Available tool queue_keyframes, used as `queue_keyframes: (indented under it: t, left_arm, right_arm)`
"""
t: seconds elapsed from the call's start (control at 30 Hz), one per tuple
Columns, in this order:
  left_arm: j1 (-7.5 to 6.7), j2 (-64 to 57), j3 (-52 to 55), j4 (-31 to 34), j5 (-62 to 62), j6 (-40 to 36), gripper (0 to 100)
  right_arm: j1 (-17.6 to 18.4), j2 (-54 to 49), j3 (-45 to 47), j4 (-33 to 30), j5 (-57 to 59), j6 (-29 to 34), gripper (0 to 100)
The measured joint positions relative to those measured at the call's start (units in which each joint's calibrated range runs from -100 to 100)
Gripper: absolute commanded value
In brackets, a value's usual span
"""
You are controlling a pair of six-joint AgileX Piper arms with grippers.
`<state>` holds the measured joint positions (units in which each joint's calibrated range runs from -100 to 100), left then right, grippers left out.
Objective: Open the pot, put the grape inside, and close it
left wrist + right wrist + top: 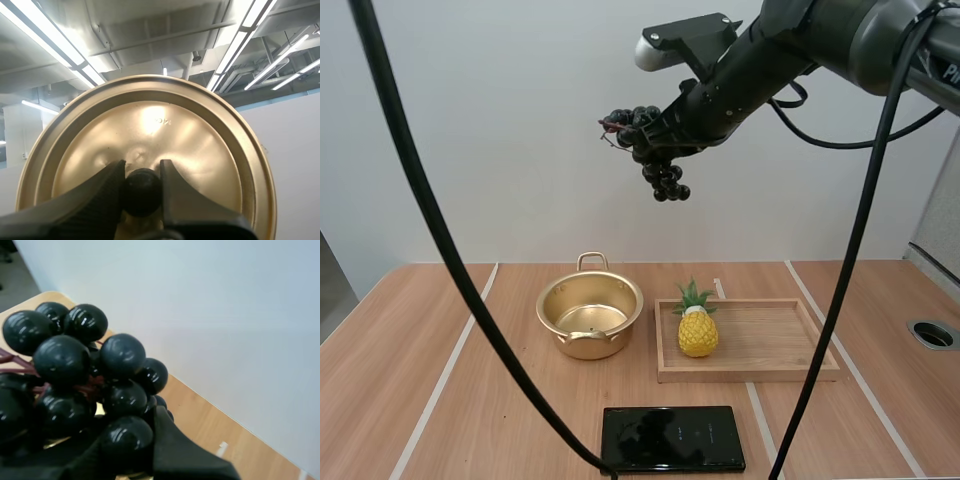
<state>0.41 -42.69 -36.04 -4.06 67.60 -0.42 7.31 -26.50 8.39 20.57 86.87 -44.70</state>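
The pot (590, 318) stands open on the table (410, 390), its gold bowl bare inside. The right pincer (648, 135) pinches the grapes (662, 165) around the middle of the bunch, high above the table and to the right of the pot, so the rest sticks out past the fingers and dangles below them. The left pincer (142, 172) is clamped on the black knob (142, 192) of the lid (150, 120), which it holds away from the pot.

The likeliest fault is a bad drop. The bunch is not yet over the pot's mouth, and let go from this height it could hit the rim, bounce out or land on the table beside the pot. The grip looks to sit on only a few round, glossy berries, so a quick swing toward the pot might shake the bunch loose early. The pot looks light, so a snag on its rim or handle could push it aside. The knob is small and round, so the lid could pivot between the fingers and come down crooked on the pot.

Just right of the pot lies a wooden tray (770, 372) with a toy pineapple (697, 328) at the end nearest the pot. An arm coming down from that side could clip its leaves. A flat black slab (672, 438) lies in front of the pot, clear of the route. Nothing blocks the pot's mouth.
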Motion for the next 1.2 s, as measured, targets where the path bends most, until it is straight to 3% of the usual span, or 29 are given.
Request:
queue_keyframes:
  t: [0.4, 0.43, 0.57, 0.73, 1.0, 1.2]
  left_arm:
    - [0.00, -0.10, 0.00, 0.00, 0.82, 0.11, 0]
    - [0.00, -0.10, 0.00, 0.00, 2.95, 1.43, 0]
    - [0.00, -0.10, 0.00, 0.00, 3.74, 2.25, 0]
    - [0.00, -0.10, 0.00, 0.00, 3.74, 2.25, 0]
    - [0.00, -0.10, 0.00, 0.00, 3.74, 2.32, 0]
    - [0.00, -0.10, 0.00, 0.00, 3.74, 2.32, 0]
  right_arm:
    - [3.39, 1.84, 0.00, 0.34, 0.00, -1.87, 0]
    - [6.32, 7.86, -0.11, -0.14, 0.00, -3.18, 0]
    - [8.05, 12.58, -0.11, -1.17, 0.00, -3.28, 0]
    - [10.39, 17.47, -0.11, -6.40, -2.74, -1.35, 0]
    - [13.23, 24.42, -0.11, -19.83, -7.96, 8.17, 0]
    - [13.62, 28.39, -0.11, -21.14, -9.91, 10.27, 0]
